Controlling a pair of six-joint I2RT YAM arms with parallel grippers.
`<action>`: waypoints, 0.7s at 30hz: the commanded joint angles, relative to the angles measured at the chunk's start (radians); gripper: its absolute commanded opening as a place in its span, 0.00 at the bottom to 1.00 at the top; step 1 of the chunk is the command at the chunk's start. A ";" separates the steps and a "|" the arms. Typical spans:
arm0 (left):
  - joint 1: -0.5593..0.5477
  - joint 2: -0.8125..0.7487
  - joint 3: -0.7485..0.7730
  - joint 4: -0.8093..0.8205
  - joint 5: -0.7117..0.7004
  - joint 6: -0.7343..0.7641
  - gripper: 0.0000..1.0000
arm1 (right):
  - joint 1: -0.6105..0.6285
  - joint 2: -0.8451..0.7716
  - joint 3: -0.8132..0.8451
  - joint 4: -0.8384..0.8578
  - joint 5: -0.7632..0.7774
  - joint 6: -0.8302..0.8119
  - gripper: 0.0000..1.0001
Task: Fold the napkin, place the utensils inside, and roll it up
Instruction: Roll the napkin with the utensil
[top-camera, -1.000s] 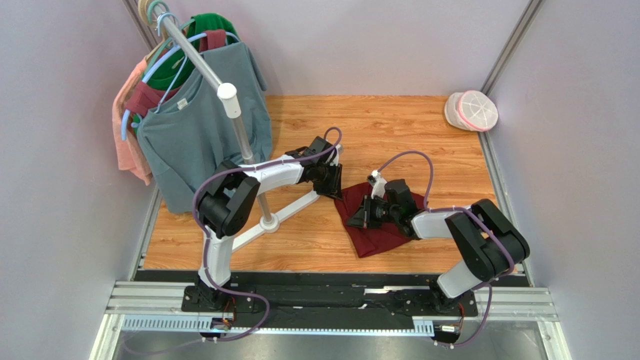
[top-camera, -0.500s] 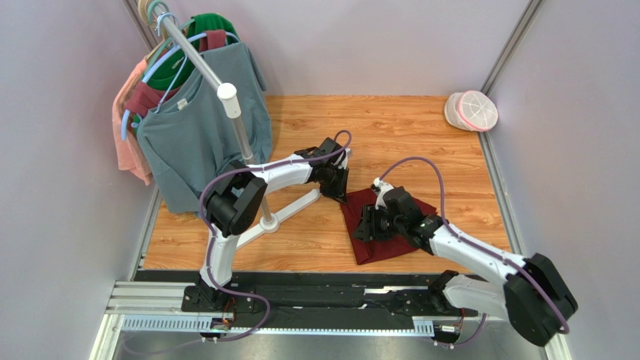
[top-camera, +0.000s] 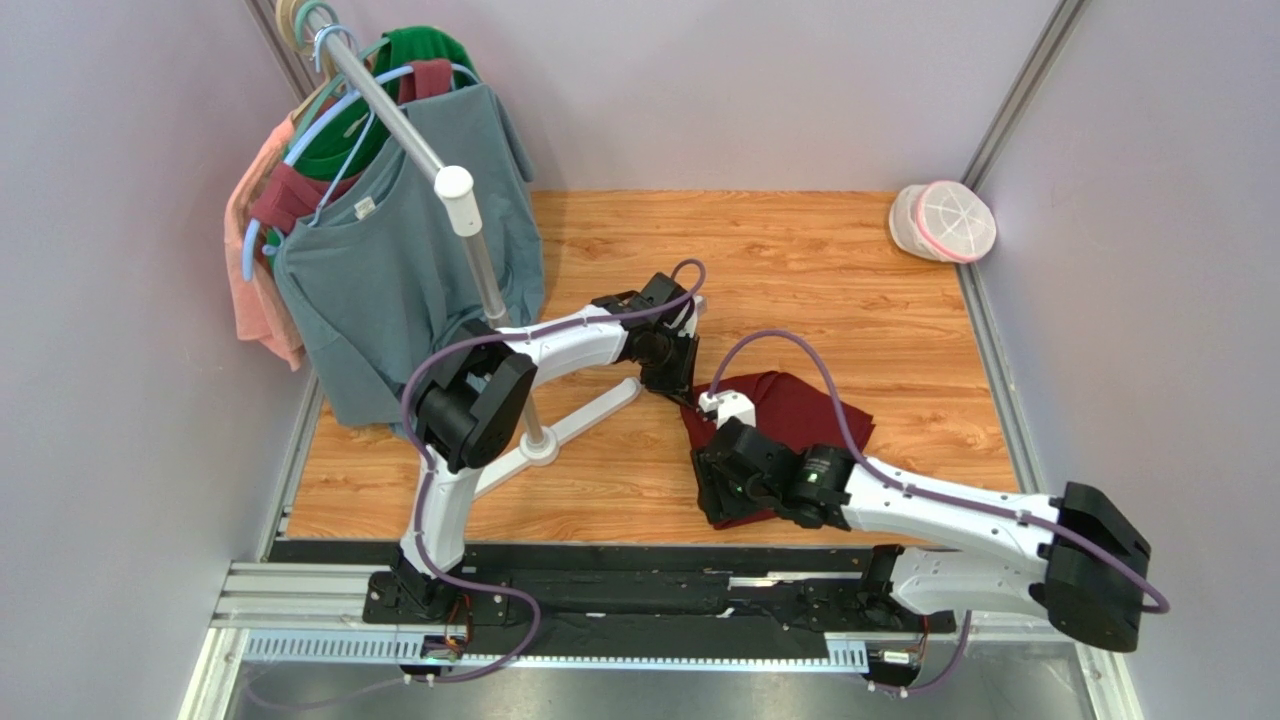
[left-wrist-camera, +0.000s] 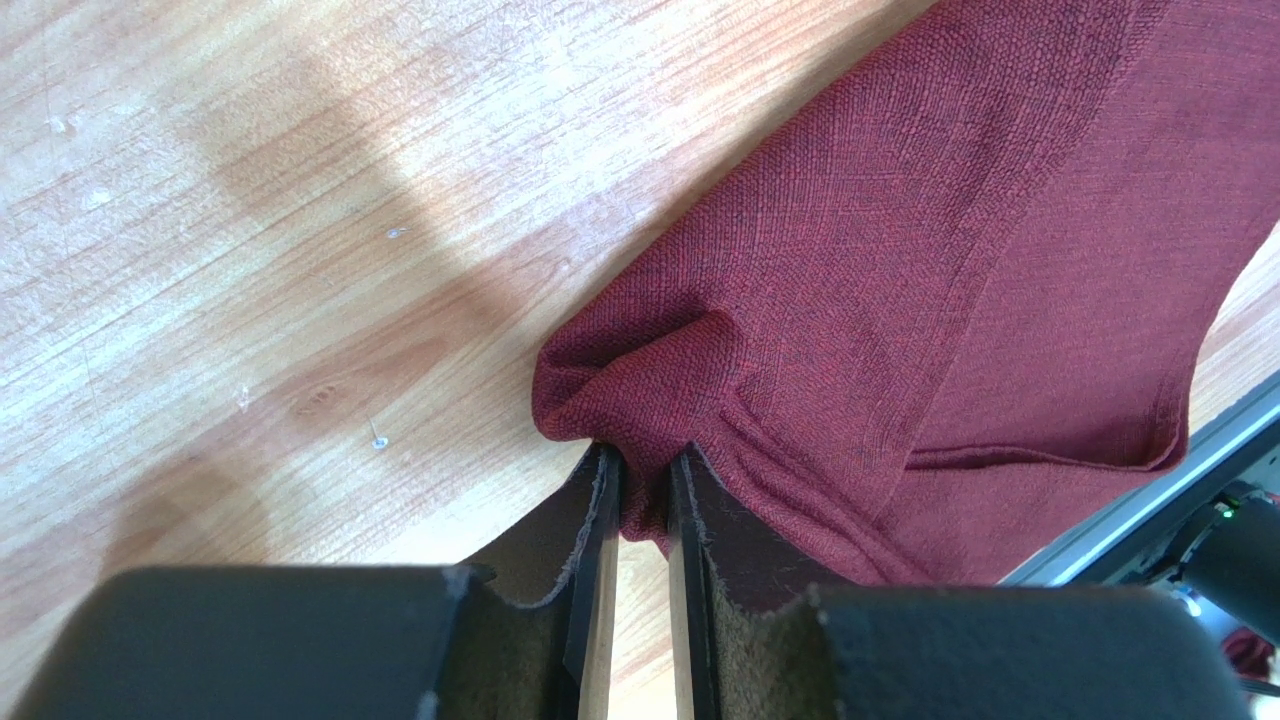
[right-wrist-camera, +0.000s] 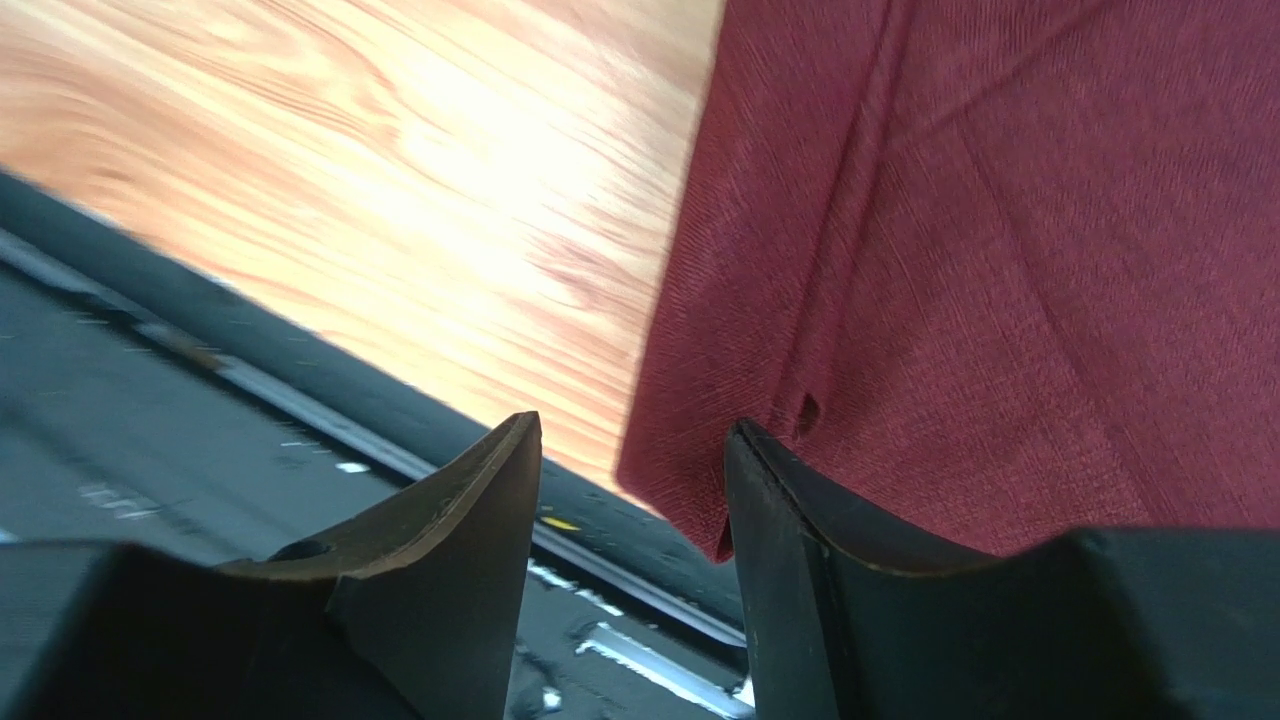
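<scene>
1. The napkin (top-camera: 804, 408) lay on the wooden table (top-camera: 842, 285), a little right of centre, folded into layers and lying mostly flat. Both grippers were at its left side.
2. In the left wrist view the napkin (left-wrist-camera: 902, 270) showed a plain maroon weave. One folded edge ran across its lower right part.
3. The left arm rose from its base at the near left and bent sharply at the elbow. Its forearm ran out to the right, ending at the far-left corner of the cloth.
4. The left gripper (left-wrist-camera: 639, 465) was clenched on that corner. A puckered fold of fabric was pinched between its two fingers (left-wrist-camera: 586, 510), with only a thin slit between them.
5. From above, the left gripper (top-camera: 679, 375) stood just beside the white rack base (top-camera: 579, 420).
6. The right arm lay low and stretched out. Its elbow was at the near right, and its long white forearm ran leftward along the near side of the table.
7. The right gripper (top-camera: 721, 488) sat over the near-left part of the cloth.
8. In the right wrist view the right gripper (right-wrist-camera: 631, 435) was released, jaws apart and nothing between them. The napkin (right-wrist-camera: 1022, 270) filled the right of that view, and its near corner lay just past the right-hand finger.
9. That corner reached the table's near edge, beside the black rail (right-wrist-camera: 150, 450).
10. A clothes rack (top-camera: 391, 255) hung with shirts stood at the far left. A pink-and-white lidded container (top-camera: 944, 221) sat at the far right corner.
</scene>
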 joint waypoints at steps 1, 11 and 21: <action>-0.005 0.031 0.024 -0.044 -0.027 0.035 0.22 | 0.030 0.074 0.031 -0.039 0.074 0.042 0.51; -0.005 0.033 0.036 -0.051 -0.027 0.039 0.22 | 0.034 0.130 -0.038 0.021 0.045 0.103 0.26; -0.005 0.028 0.040 -0.059 -0.030 0.046 0.22 | 0.033 0.183 -0.075 -0.008 0.073 0.167 0.17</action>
